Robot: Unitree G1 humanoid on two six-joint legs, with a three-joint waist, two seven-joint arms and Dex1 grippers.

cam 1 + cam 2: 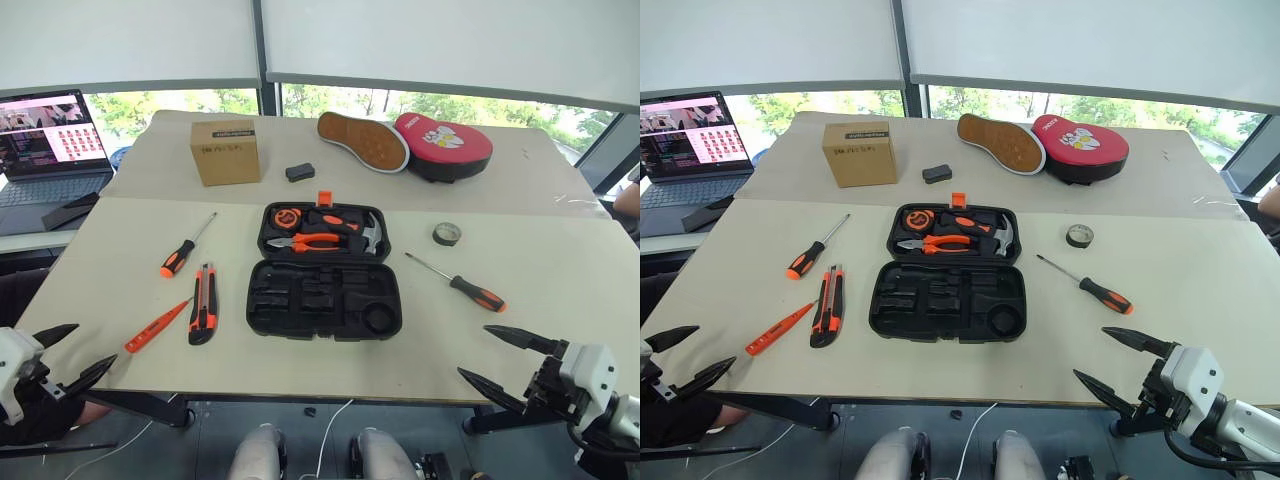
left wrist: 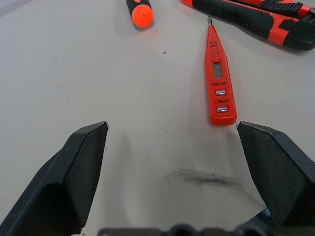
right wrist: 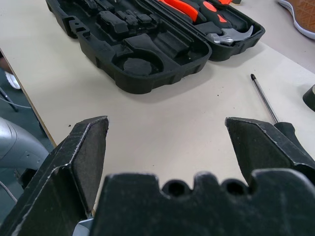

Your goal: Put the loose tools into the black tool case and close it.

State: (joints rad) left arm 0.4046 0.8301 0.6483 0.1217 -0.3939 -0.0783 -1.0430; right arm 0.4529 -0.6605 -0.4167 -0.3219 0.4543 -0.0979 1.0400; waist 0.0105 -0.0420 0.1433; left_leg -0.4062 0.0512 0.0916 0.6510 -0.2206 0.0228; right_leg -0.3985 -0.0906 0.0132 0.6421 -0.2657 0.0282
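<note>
we're hovering both arms at the near tabletop (image 1: 560, 260) edge, left end effector (image 1: 72, 355) and right end effector (image 1: 505, 358) spread wide, pinching nothing. the tool case (image 1: 322, 272) is lying open mid-tabletop, screwdrivers (image 1: 182, 250), knife (image 1: 203, 304) and tape roll (image 1: 447, 234) lying loose around it.

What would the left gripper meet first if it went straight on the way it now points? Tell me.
Probably the tester screwdriver. The open left gripper looks along bare table, with the tester's butt end nearest, just inside one finger's line. Depth is unclear, so it might slide past it towards the utility knife.
</note>
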